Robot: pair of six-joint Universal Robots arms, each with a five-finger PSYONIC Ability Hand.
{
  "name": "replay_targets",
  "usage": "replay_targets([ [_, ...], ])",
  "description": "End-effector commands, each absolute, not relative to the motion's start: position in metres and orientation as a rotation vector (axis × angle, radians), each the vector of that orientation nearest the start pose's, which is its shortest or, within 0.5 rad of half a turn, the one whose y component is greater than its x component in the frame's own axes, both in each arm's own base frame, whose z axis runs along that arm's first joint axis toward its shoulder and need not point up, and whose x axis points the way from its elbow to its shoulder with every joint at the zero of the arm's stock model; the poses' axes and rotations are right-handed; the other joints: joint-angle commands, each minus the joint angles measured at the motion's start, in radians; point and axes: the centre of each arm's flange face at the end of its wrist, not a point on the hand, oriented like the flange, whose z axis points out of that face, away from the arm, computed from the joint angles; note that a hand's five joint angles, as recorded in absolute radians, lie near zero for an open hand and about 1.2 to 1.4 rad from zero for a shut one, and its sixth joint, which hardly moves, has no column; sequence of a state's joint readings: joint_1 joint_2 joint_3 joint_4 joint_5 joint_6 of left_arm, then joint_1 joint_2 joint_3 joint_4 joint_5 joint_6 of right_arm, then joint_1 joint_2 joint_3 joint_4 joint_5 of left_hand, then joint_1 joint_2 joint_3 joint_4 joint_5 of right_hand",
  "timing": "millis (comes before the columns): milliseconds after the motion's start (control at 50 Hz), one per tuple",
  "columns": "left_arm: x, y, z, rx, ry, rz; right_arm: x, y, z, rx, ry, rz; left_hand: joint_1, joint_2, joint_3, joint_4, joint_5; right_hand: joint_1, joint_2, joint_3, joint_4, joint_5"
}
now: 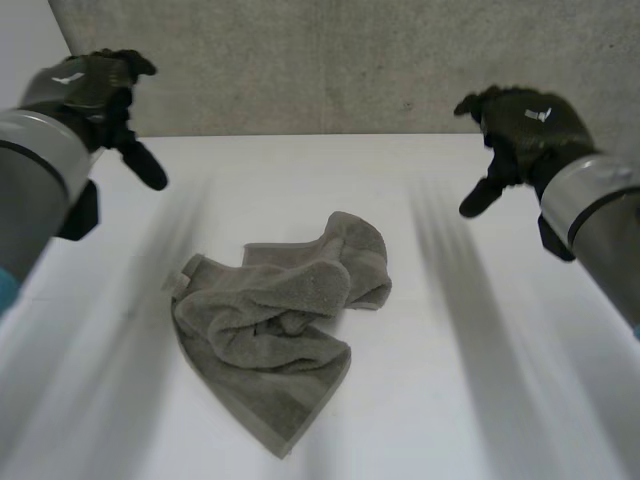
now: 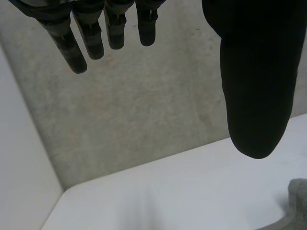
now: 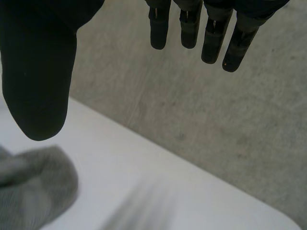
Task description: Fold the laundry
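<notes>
White table (image 1: 450,400): left robot hand (image 1: 95,85), right robot hand (image 1: 525,125) hover splayed, empty.

Item count.

- Towels: 1. A grey towel (image 1: 275,325), crumpled in one heap.
- Tables: 1. The white table (image 1: 480,400) under it.
- Robot hands: 2. The left hand (image 1: 95,85) and the right hand (image 1: 520,125), both black.
- Arms: 2. The left arm (image 1: 35,190) and the right arm (image 1: 600,215), one per hand.
- Walls: 2. A grey speckled wall (image 1: 330,60) behind the table's far edge and a pale plain wall at the left.

Each wrist view catches an edge of that same towel, so the towel count is 1.
</notes>
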State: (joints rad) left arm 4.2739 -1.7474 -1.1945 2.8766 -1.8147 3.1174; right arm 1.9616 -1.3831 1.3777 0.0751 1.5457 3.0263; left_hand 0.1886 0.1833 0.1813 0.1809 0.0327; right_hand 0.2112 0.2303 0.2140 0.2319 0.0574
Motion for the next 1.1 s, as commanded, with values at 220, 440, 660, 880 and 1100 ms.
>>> replay_targets([
  [220, -0.223, -0.247, 0.360, 0.262, 2.493, -2.107, 0.259, -0.265, 0.332, -0.564, 1.987, -2.027, -0.002, 0.004, 0.006, 0.006, -0.020, -0.037, -0.056, -0.039, -0.057, -0.057],
  [440, -0.234, -0.250, 0.337, 0.421, 2.594, -2.086, 0.278, -0.274, 0.301, -0.824, 1.982, -1.922, 0.004, 0.010, 0.012, 0.012, -0.014, -0.037, -0.056, -0.039, -0.057, -0.057],
  [660, -0.251, -0.261, 0.237, 0.822, 2.757, -1.818, 0.323, -0.307, 0.234, -1.295, 1.757, -1.747, 0.022, 0.027, 0.029, 0.030, 0.003, -0.037, -0.056, -0.039, -0.057, -0.057],
  [880, -0.252, -0.257, 0.173, 0.970, 2.808, -1.584, 0.369, -0.334, 0.157, -1.367, 1.719, -1.664, 0.034, 0.039, 0.041, 0.041, 0.015, -0.030, -0.049, -0.032, -0.050, -0.050],
  [1100, -0.256, -0.266, 0.163, 0.970, 2.773, -1.640, 0.387, -0.340, 0.129, -1.402, 1.666, -1.670, 0.591, 0.597, 0.599, 0.599, 0.573, 0.487, 0.468, 0.485, 0.467, 0.467],
])
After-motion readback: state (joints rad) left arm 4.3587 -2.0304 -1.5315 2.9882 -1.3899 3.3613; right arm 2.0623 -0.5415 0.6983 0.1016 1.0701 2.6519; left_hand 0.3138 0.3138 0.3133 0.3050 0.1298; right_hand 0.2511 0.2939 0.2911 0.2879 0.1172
